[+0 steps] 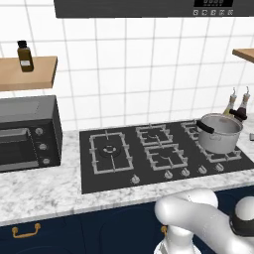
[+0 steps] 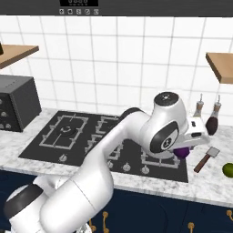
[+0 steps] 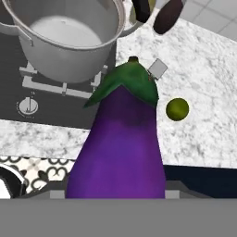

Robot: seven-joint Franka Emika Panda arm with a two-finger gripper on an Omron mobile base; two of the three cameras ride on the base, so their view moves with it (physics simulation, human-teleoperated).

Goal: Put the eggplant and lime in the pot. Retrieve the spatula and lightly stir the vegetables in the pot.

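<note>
— Where's your gripper [image 2: 184,148]?
— Holding the glossy purple eggplant with green cap [image 3: 121,143] above the marble counter [image 3: 203,69].
— And your shiny silver-grey metal pot [image 3: 69,34]?
— Empty on the black stove's [image 1: 114,154] right burner; small green lime [image 3: 177,109] on the counter.

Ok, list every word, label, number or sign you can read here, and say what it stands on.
No text reads clearly.
Control panel above the stove: a lit display and a row of round button symbols, too small to read.
Brown bottle on the wooden shelf: its label is blurred.
Stove knob: an indicator mark, no word.
Toaster oven dials: unlabelled.
</note>
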